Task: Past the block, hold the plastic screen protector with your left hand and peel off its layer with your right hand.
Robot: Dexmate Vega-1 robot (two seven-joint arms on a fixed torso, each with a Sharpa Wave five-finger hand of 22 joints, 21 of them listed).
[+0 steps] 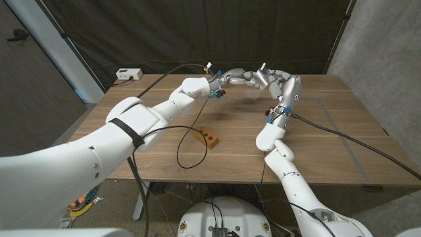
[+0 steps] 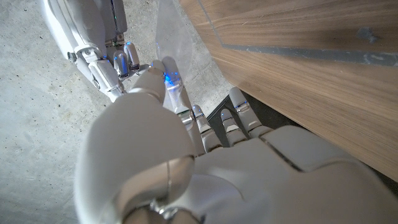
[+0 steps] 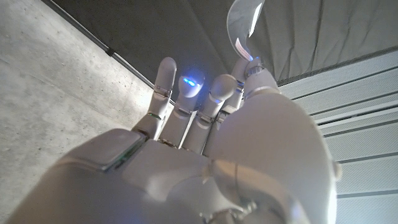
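while raised over the table [image 1: 329,125], screen protector [image 2: 163,34] pinched between left hand [image 1: 231,77] fingers [image 2: 171,87], right hand [image 1: 276,82] fingers [image 3: 239,59] too

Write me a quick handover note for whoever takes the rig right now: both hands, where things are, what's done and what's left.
Left robot hand: raised past the wooden block, pinching the clear screen protector.
Right robot hand: raised opposite the left, fingers on a curled clear strip, apparently the layer.
Block lies untouched on the table.
Done: protector lifted, both hands on it.
Left: finish the peel; how far it has come cannot be told.
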